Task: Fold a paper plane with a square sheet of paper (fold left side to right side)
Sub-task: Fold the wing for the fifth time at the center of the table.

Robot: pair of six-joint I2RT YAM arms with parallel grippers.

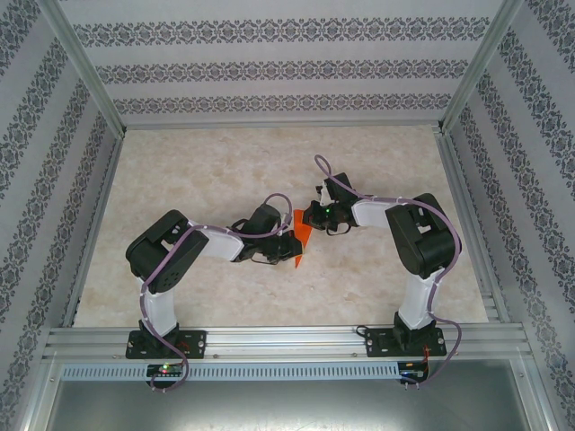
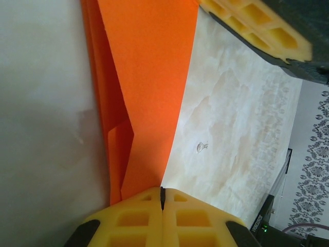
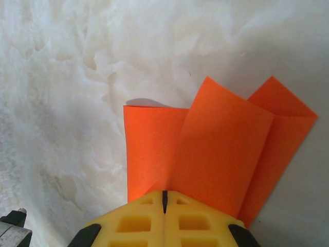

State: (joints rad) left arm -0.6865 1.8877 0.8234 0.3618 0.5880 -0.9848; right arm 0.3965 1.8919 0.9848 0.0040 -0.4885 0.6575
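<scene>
The left end effector (image 2: 162,199) is recorded as clenched, its pads pressed together on one end of the square sheet of paper (image 2: 149,77), which is creased into a narrower, layered shape. The right end effector (image 3: 164,199) is likewise clenched, pinched on the opposite end of the same sheet. The sheet is thus held between the two, with neither arm nearer than the other. From above, its long axis is seen to run roughly from the near edge of the surface (image 1: 225,162) toward the far edge. The left grip is placed at the nearer end and the right grip at the farther end. The sheet is located about midway between the left and right edges of the surface. Whether it rests on the surface or is lifted cannot be told. The next fold is judged to depend on the left-held side being carried across this axis to the right.
</scene>
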